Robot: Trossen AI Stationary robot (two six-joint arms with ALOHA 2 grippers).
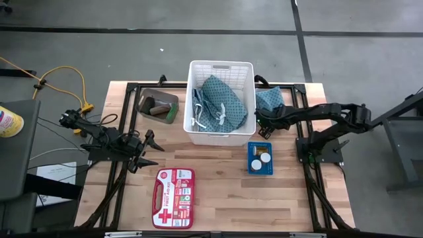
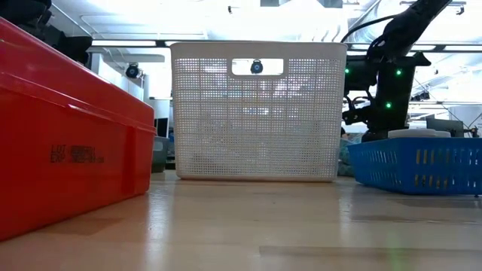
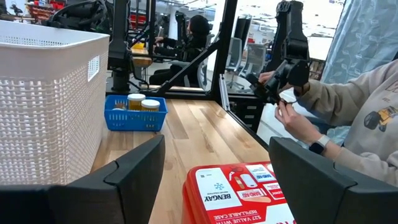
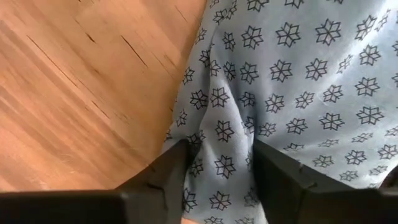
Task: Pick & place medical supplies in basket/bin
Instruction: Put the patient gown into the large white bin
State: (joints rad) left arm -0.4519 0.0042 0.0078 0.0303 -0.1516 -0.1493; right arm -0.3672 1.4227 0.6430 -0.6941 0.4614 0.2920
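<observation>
Right wrist view: the right claw (image 4: 217,165) has its two dark fingers (image 4: 165,171) pressed down on the teal patterned cloth (image 4: 292,93), with a ridge of the fabric pinched up between them; the gap is narrow and the fold fills it. That cloth lies on the wooden surface (image 4: 68,87), just beside the right wall of the white basket (image 1: 221,68) as the high view shows it, with the right arm reaching in over it from the right edge. A second teal cloth (image 1: 221,102) already sits inside the basket. In front of the basket stands a small blue tray (image 1: 260,166) with two white round caps (image 1: 260,154) in it. The dark grey bin (image 1: 158,106) sits left of the basket, holding small rolls and a green piece. A red first aid case (image 1: 173,188) lies at the near edge. The left claw (image 1: 147,151) rests well apart on the left side, its fingers spread wide and holding nothing. A person's hand (image 3: 292,118) shows beyond the surface.
</observation>
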